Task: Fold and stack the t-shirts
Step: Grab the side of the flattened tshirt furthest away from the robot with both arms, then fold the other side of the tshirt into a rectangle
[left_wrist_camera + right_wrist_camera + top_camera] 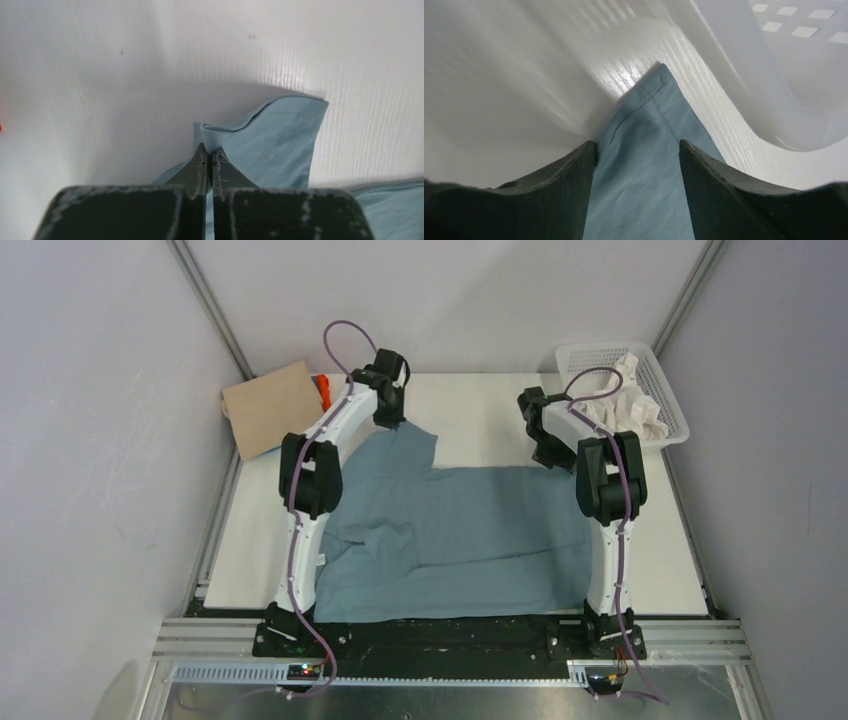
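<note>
A large slate blue-grey t-shirt [470, 530] lies spread over the white table, rumpled at its left side. My left gripper [393, 418] is at the shirt's far left corner; the left wrist view shows the left gripper [210, 150] shut on a pinched fold of the shirt's edge [280, 135]. My right gripper [545, 452] is at the far right corner. Seen from the right wrist, the right gripper [638, 147] is open, one finger on each side of the shirt's pointed corner [644, 165], which lies flat on the table. A flat tan sheet and a small orange object lie at the back left.
A white mesh basket [600, 346] with crumpled cream cloth [625, 405] stands at the back right; the basket's wall [774, 100] is close to the right gripper. Bare table [480, 410] shows behind the shirt. Grey walls close in both sides.
</note>
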Robot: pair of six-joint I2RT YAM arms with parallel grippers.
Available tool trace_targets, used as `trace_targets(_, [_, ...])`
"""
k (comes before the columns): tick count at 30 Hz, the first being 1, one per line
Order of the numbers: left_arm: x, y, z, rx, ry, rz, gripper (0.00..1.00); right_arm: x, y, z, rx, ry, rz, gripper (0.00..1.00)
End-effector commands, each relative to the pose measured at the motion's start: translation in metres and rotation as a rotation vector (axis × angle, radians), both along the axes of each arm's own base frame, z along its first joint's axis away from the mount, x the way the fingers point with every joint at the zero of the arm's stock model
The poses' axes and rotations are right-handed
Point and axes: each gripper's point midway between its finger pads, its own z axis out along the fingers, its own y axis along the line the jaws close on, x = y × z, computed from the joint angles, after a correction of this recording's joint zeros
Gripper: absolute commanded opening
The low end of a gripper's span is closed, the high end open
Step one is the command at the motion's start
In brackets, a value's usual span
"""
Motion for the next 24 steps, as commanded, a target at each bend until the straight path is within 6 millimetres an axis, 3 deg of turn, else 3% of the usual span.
trace_targets(1, [-0.003, 0.0, 0.037, -0.005, -0.066, -0.023, 0.0, -0.013, -0.011, 0.006, -0.029, -0.012, -0.032, 0.63])
trace_targets(6, [-0.013, 0.005, 0.035, 0.009, -0.055, -0.02, 0.0, -0.015, -0.006, 0.001, 0.022, -0.044, -0.054, 0.41])
trace_targets(14, [-0.017, 0.01, 0.04, 0.016, -0.08, -0.017, 0.0, -0.006, 0.008, -0.013, 0.099, -0.071, -0.08, 0.2])
trace_targets(19, [-0.018, 0.008, 0.05, 0.003, -0.102, -0.026, 0.0, 0.002, 0.009, -0.004, 0.101, -0.115, -0.063, 0.04])
trace_targets(24, [-0.032, 0.005, 0.064, -0.009, -0.135, -0.051, 0.0, 0.005, 0.016, 0.011, 0.117, -0.185, -0.023, 0.0])
